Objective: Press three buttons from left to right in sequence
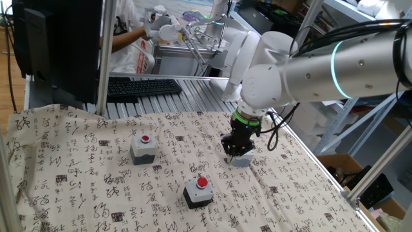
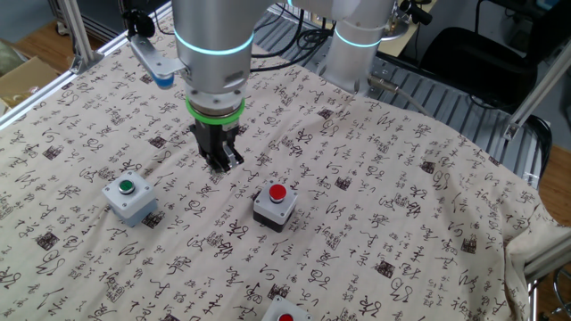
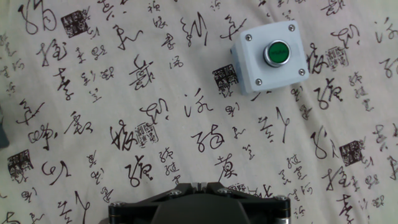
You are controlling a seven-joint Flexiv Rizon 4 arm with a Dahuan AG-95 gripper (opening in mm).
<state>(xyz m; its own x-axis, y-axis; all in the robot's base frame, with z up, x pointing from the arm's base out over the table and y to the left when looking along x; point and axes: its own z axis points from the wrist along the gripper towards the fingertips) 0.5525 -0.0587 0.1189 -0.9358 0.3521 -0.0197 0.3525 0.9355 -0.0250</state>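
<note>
**Gripper hanging over the cloth between two button boxes**

In one fixed view, the grey box [image 1: 143, 148] with its small red button is sitting furthest left on the patterned cloth [image 1: 77, 167] that is covering the counter. The black-and-white box [image 1: 198, 191] with the red dome is lying nearer the camera, right of it. Further right, the gripper [image 1: 235, 151] is pointing down, with the light grey box [image 1: 243, 160] mostly hidden behind its tips.

In the other fixed view the order is running the other way: the light grey box [image 2: 130, 197] with the green button is on the left, the gripper [image 2: 221, 159] is hovering just above bare cloth right of it, the black-and-white box is sitting further right, and the grey box is showing only at the bottom edge.

In the hand view, the light grey box [image 3: 269, 56] is lying off to the upper right, apart from the gripper body at the bottom edge.

The fingers are together.
</note>
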